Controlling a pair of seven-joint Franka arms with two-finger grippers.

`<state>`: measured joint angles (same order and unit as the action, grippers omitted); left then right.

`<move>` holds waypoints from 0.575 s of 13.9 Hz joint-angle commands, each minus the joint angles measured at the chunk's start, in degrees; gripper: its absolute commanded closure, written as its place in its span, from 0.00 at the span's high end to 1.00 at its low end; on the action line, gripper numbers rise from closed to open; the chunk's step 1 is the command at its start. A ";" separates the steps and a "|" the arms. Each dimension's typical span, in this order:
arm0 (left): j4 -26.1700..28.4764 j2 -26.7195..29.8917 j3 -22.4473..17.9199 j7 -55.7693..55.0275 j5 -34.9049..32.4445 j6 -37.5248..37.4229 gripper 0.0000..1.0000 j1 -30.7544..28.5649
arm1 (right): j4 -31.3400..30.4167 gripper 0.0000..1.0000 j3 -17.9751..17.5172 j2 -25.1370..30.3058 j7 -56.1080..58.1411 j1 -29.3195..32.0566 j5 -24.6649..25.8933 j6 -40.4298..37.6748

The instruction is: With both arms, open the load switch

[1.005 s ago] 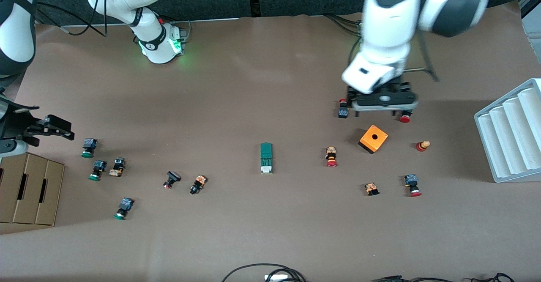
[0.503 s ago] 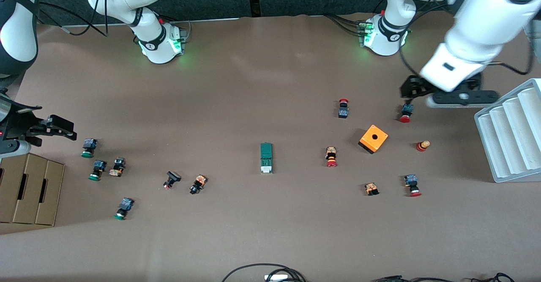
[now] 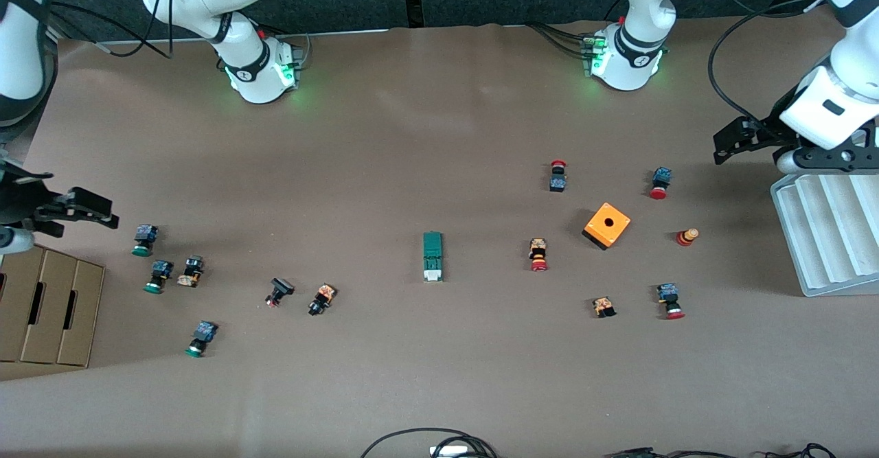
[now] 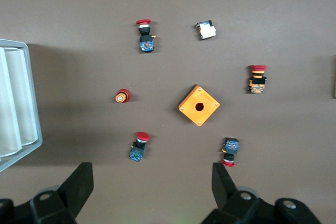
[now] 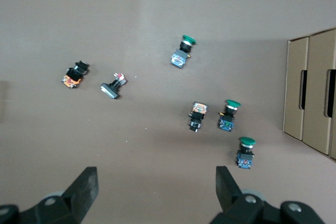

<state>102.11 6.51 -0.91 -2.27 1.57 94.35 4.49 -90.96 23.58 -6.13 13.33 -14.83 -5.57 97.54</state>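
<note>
1. Load switch (image 3: 432, 257): green body with a white end. Lies flat on the bench (image 3: 439, 389) about midway between the two arms' ends, touching nothing.
2. Long axis: runs toward and away from the front camera, white end nearer the camera. Presents its long flanks to the two arms' ends of the bench.
3. Left end effector (image 3: 738, 143): hangs over the left arm's end of the bench, just beside the white ribbed tray (image 3: 824, 238). Fingers spread wide in the left wrist view, nothing between them (image 4: 151, 187). Looks down on the orange box (image 4: 199, 106) and the red-capped buttons around it.
4. Right end effector (image 3: 75, 207): hangs over the right arm's end of the bench, beside the cardboard box (image 3: 48, 307). Fingers likewise spread, nothing held (image 5: 156, 190). Looks down on the green-capped buttons (image 5: 231, 115).
5. Key relation: switch sits well apart from both end effectors, between them, inward along the bench from each. Left appears slightly nearer, though not by a margin worth relying on.
6. Switch state, open or closed: cannot tell.
7. Judgement: fits either arms parked ahead of an approach or arms drawn back after the job.
</note>
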 commanded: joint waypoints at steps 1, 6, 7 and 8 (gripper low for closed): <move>0.64 1.75 0.82 0.25 2.47 -1.01 1.00 -2.11 | 0.87 1.00 -0.03 -0.37 -0.33 0.42 -1.02 0.10; -0.41 1.58 0.65 -0.01 2.47 -3.64 1.00 -2.47 | 0.96 1.00 -1.43 0.07 0.02 3.91 -0.76 0.02; -0.50 1.49 0.65 -0.02 2.38 -3.73 1.00 -2.47 | 0.96 1.00 -5.18 -0.19 -0.06 6.89 -0.58 0.10; -0.59 1.49 0.65 -0.02 2.29 -3.65 1.00 -2.47 | 0.96 1.00 -10.96 -0.45 -0.24 11.62 0.11 0.10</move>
<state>101.97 7.23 -0.84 -2.30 2.86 92.01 2.90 -90.82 20.34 -6.09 13.44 -10.10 -5.58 97.70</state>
